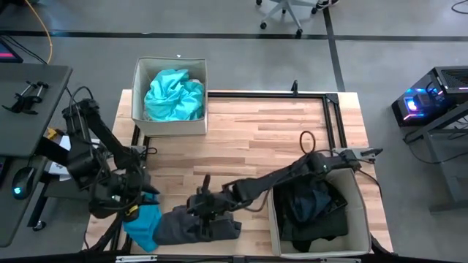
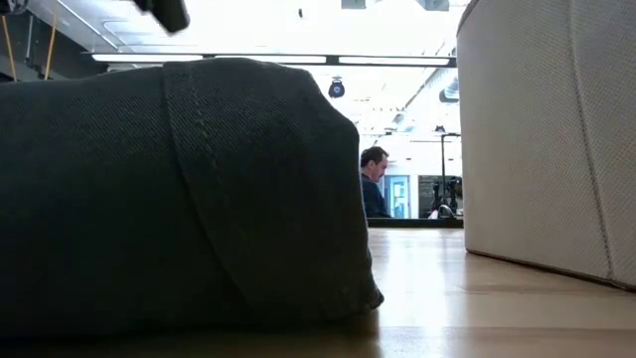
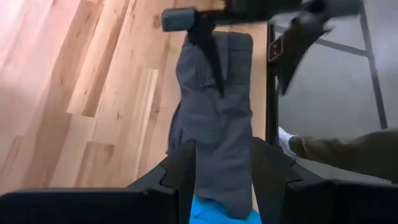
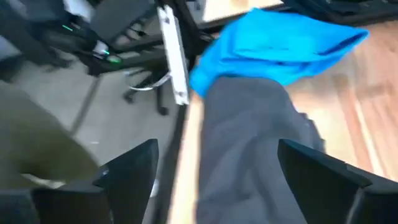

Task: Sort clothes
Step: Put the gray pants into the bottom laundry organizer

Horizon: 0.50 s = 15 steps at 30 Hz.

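A dark grey garment (image 1: 196, 226) lies flat on the table near its near edge; in the low view it (image 2: 179, 199) fills the left. A turquoise garment (image 1: 142, 223) lies beside it to the left, its edge overlapping the grey one (image 4: 280, 43). My left gripper (image 1: 142, 201) is part open well above the turquoise garment (image 3: 217, 211). My right gripper (image 1: 205, 208) is open over the grey garment (image 4: 249, 143), its fingers on either side of the cloth's middle. It also shows in the left wrist view (image 3: 208, 37). My right gripper comes at the dark grey garment from above with open fingers; I cannot tell whether they touch the cloth. My left gripper hangs part open over the turquoise garment's edge; it does not touch it.
A beige bin (image 1: 142, 69) at the far left holds turquoise clothes (image 1: 174, 95). A second beige bin (image 1: 360, 219) at the near right holds dark clothes (image 1: 311, 208); its wall (image 2: 556, 139) shows in the low view. A person's olive trouser leg shows off the table's near edge.
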### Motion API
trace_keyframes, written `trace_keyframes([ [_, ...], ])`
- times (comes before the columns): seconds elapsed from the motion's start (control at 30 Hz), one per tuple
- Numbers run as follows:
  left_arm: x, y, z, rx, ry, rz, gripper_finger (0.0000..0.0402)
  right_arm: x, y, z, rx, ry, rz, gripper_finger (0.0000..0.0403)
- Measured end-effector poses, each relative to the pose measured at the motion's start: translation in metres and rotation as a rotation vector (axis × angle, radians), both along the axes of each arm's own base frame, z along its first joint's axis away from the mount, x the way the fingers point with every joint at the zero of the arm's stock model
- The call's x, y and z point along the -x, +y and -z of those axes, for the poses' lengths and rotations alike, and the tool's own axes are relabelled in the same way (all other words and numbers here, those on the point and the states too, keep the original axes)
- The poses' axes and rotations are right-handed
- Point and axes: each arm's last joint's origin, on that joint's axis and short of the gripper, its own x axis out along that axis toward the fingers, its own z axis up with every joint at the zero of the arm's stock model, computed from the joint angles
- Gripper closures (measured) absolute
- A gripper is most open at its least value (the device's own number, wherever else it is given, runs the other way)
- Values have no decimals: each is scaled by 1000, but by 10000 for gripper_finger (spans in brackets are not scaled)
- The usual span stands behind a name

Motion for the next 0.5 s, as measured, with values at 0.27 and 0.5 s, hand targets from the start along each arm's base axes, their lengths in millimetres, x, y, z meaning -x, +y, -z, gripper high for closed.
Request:
trace_keyframes([
  [0.27,13,-14,3,19,-35,-15,297,-10,9,63,114,76,57,82],
  [0.5,14,-33,15,-12,-7,-14,297,-5,7,119,196,285,117,117],
])
